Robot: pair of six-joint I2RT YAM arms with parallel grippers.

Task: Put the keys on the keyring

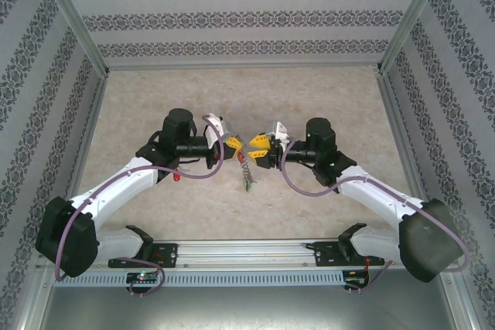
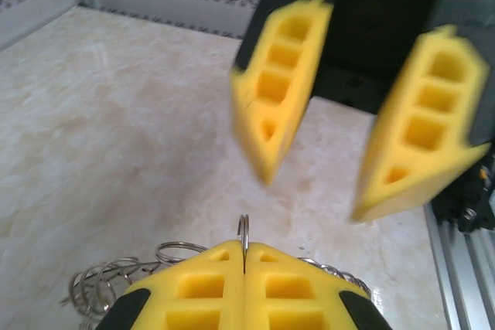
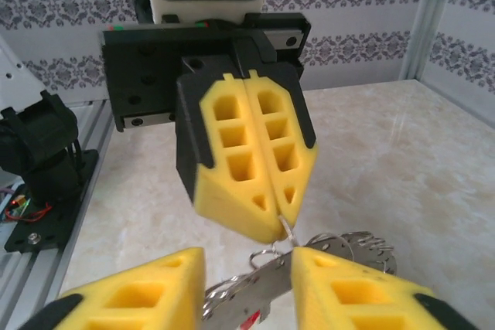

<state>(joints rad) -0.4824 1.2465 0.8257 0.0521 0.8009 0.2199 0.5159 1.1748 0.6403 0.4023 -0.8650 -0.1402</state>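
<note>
One key not on yet.
My left tool [image 3: 280, 224] pinches the keyring [image 2: 244, 231], my right tool [image 2: 315, 191] stands open; one red key [image 1: 176, 178] lies on the surface [image 1: 155, 98].

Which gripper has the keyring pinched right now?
The left gripper: its fingers are shut on the keyring's thin wire, while the right gripper's fingers stand apart.

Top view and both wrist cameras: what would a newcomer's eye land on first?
The two yellow claws meeting tip to tip over mid-table: the left claw is shut on a thin silver ring, and the right claw stands open facing it. A bunch of metal rings sits right by them, and a tiny red key lies on the table by the left arm.
</note>
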